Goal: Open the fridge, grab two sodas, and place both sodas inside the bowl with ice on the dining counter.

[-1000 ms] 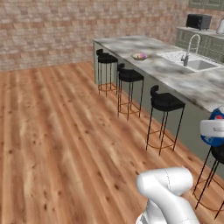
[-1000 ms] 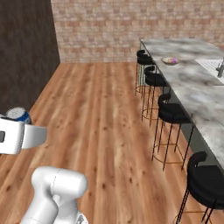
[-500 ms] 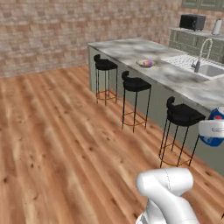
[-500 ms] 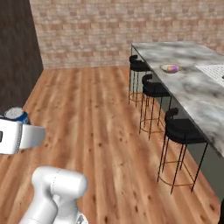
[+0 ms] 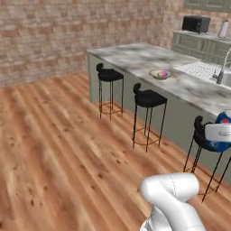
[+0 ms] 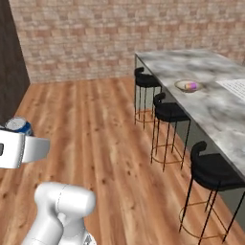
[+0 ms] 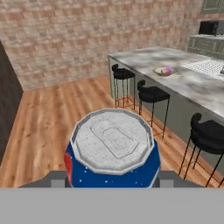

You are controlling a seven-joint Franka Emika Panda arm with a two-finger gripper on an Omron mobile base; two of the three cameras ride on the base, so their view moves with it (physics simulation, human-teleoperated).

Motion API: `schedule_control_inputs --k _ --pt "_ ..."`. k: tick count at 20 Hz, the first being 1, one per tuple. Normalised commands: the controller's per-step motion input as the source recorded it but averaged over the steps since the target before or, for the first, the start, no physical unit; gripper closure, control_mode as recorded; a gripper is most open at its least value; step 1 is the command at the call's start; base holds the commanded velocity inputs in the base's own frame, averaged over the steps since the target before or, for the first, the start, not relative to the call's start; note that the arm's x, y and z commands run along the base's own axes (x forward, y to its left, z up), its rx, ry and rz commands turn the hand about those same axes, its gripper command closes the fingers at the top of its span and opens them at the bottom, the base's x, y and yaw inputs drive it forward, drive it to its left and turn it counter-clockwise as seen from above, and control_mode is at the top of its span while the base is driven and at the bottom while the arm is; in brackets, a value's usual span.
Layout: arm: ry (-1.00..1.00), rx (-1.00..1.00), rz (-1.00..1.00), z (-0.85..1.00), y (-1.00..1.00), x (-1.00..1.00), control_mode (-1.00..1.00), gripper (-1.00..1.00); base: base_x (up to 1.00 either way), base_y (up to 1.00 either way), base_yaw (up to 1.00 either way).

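The blue soda can (image 7: 113,151) hides its lower half behind the hand — fingertips unseen. The bowl (image 6: 187,85) sits far off, its contents too small to tell.

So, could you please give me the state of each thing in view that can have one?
Blue can: upright, held in the tool.
Tool: shut on the blue can.
Bowl: on the counter, pink thing inside.
Stools: standing along the counter, unoccupied.
Tap: no water visible.
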Motion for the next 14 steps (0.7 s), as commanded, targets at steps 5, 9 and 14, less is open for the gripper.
schedule_control_inputs --k 5,9,14 --pt "0.0 0.0 0.0 0.0 0.0 0.0 1.0 1.0 1.0 0.43 -0.17" --pt "0.0 0.0 0.0 0.0 0.0 0.0 1.0 1.0 1.0 0.25 -0.25" --pt "0.0 0.0 0.0 0.0 0.0 0.0 1.0 1.0 0.9 0.25 -0.34"
